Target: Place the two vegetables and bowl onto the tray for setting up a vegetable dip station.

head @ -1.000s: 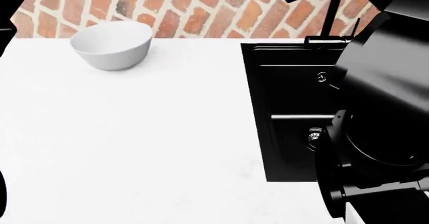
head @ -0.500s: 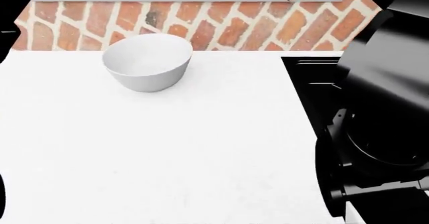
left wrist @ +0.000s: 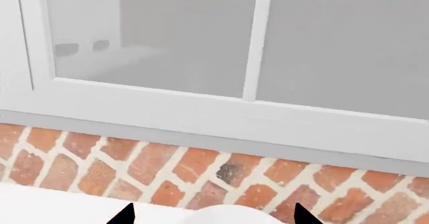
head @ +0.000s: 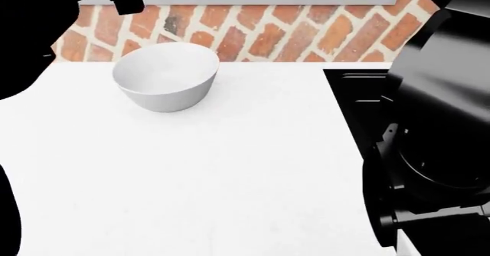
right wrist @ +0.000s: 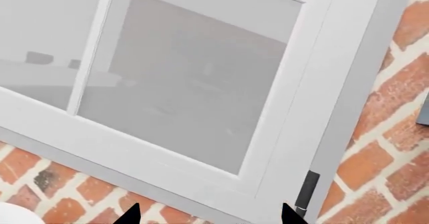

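The white bowl [head: 164, 75] stands upright on the white counter [head: 229, 175] close to the brick wall, and it looks empty. In the left wrist view its rim [left wrist: 228, 216] shows just beyond my left gripper [left wrist: 213, 218], which is open and aimed at the wall and window, with only the dark fingertips [left wrist: 124, 217] in sight. My right gripper [right wrist: 209, 216] is also open and raised toward the window frame, holding nothing. The two vegetables and the tray are out of view.
A black recessed sink [head: 348, 104] is set into the counter at the right, partly behind my bulky right arm [head: 440, 124]. My left arm [head: 46, 32] fills the upper left corner. A brick wall [head: 268, 32] and a window sill [left wrist: 201, 118] close off the back.
The head view has swung left, so the bowl sits more central and the sink farther right. My left arm has risen into the upper left corner, beside the bowl.
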Robot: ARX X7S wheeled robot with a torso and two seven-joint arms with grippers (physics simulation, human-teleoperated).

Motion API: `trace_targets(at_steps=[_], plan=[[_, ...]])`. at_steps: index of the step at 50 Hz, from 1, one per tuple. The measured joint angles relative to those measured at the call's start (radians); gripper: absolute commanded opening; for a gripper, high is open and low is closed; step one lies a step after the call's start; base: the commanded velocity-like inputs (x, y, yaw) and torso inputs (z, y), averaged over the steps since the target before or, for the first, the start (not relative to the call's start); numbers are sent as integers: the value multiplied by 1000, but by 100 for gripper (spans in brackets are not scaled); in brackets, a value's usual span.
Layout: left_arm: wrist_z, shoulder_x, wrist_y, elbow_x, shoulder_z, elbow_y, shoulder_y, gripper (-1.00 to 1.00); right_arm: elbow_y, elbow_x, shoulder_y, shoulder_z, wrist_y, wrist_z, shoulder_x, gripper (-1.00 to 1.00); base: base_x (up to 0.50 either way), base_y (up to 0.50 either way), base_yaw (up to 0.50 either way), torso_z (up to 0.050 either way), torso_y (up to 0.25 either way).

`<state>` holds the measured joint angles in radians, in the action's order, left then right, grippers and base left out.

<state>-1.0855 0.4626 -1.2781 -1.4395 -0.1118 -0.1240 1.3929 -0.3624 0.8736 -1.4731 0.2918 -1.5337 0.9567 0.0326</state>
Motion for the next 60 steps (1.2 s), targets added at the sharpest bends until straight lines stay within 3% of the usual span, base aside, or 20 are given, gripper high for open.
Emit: trace_targets(at_steps=[19,31,47,60], plan=[[9,3,-64,7,-61,347,65,100,7,19,-7,0,-1,6,11,100,0,0,0,0,0],[161,-33,-22,110,-161,621,172,100,13,26,-6,-5,5,9,10,100,0,0,0,0,0],[389,-141,112,281,-298,1021,321,100,14,33,-4,-5,6,14,10,100,0,0,0,0,0],[496,-193,196,366,-363,1239,364,100,15,38,0,-7,10,15,10,100,0,0,0,0,0]])
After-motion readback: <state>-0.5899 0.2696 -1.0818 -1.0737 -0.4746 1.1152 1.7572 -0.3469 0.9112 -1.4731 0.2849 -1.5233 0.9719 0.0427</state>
